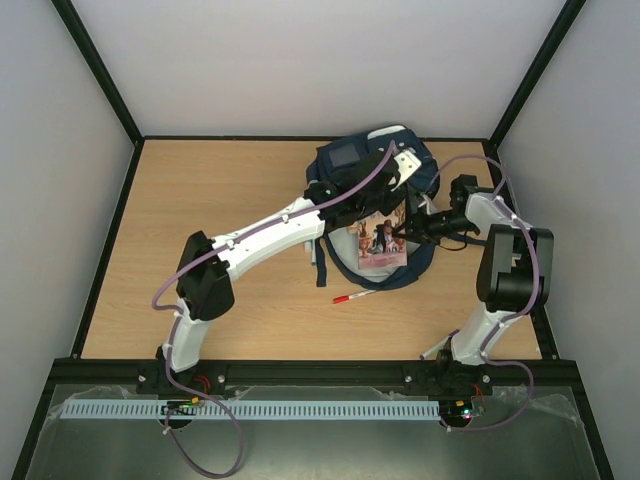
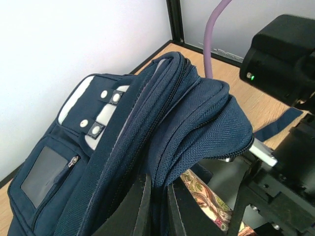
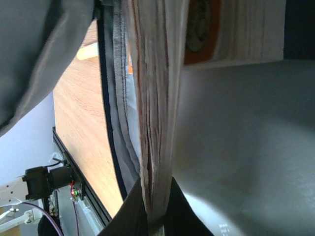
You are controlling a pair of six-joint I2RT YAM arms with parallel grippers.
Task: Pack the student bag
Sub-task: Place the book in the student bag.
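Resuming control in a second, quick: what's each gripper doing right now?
Left gripper: shut on the student bag, at its opening edge.
Right gripper: shut on the book.

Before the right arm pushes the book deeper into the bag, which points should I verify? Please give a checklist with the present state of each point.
1. The left gripper holds the large navy-blue fabric backpack at its opening: ok, shut on the fabric edge.
2. The right gripper holds the thin book with a colourful cover: ok, clamped on its page edge.
3. The book is at the opening: ok, grey lining shows beside it.
4. Free room deeper inside: cannot tell, hidden.
5. The red and white pen on the wooden table is apart from both arms: ok.
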